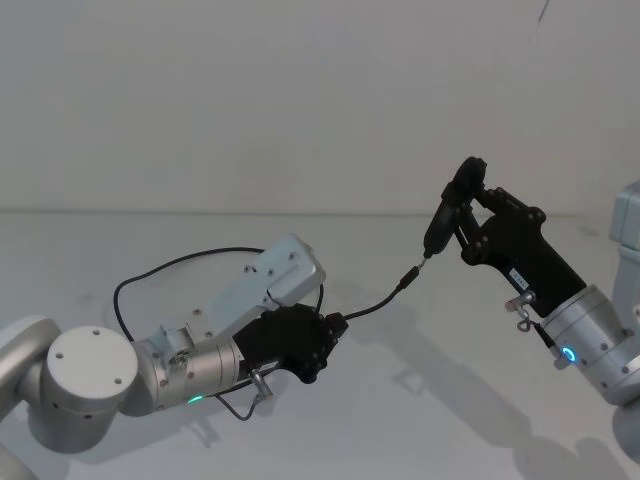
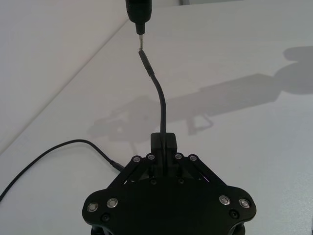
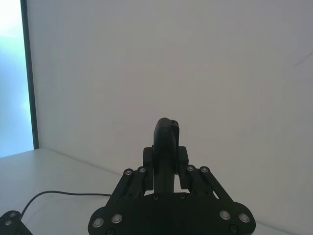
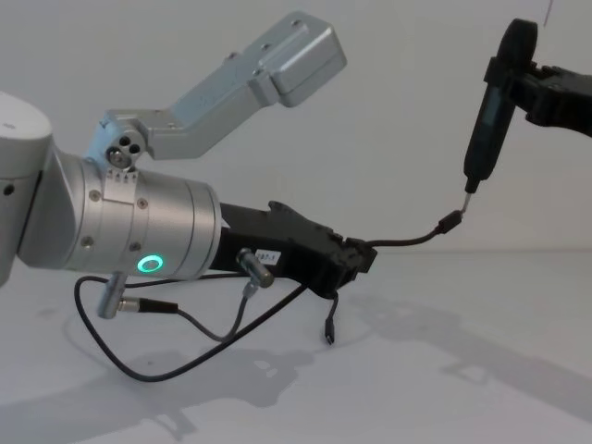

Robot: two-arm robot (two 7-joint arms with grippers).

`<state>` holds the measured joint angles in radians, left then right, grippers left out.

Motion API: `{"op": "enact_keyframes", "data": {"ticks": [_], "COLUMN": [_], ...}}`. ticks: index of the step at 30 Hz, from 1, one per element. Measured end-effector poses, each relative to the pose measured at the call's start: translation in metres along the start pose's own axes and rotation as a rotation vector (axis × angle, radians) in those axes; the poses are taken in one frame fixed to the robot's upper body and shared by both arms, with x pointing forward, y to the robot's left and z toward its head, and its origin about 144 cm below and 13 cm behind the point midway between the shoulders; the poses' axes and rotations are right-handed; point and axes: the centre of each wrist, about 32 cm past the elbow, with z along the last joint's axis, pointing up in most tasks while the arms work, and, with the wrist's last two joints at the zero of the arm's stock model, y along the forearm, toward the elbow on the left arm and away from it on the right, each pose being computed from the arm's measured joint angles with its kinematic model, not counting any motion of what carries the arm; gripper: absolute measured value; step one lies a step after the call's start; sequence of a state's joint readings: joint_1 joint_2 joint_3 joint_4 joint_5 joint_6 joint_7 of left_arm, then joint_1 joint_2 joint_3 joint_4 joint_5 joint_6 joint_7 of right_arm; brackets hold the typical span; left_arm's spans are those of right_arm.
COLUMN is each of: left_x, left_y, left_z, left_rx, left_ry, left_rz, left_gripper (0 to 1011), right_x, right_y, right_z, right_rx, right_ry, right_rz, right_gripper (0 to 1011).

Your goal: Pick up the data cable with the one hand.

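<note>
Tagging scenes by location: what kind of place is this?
Probably a bare lab test bench: a plain white table against a blank white wall, with the left gripper gripping a black data cable.

One data cable (image 1: 372,306) at the centre of the head view, two grippers, the left gripper (image 1: 335,330) at lower centre, the right gripper (image 1: 462,205) at upper right, one pen-shaped black tool (image 4: 486,120) at the chest view's upper right, one white table (image 1: 420,420) across the lower frame.
</note>
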<state>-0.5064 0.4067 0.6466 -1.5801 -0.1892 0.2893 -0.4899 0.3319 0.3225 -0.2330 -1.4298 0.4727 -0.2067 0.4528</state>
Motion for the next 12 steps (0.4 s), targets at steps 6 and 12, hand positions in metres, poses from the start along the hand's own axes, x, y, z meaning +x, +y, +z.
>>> {"op": "enact_keyframes", "data": {"ticks": [6, 12], "left_x": [0.0000, 0.0000], "left_y": [0.0000, 0.0000], "left_z": [0.0000, 0.0000], "left_rx": [0.000, 0.000], "left_ry": [0.000, 0.000], "left_rz": [0.000, 0.000], "left_gripper": [39, 39], "right_x": [0.0000, 0.0000], "right_y": [0.0001, 0.0002], "right_z": [0.0001, 0.0001], "right_rx": [-0.002, -0.004], "right_ry": [-0.004, -0.006], "right_rz": [0.002, 0.003], "right_gripper": [279, 279]}}
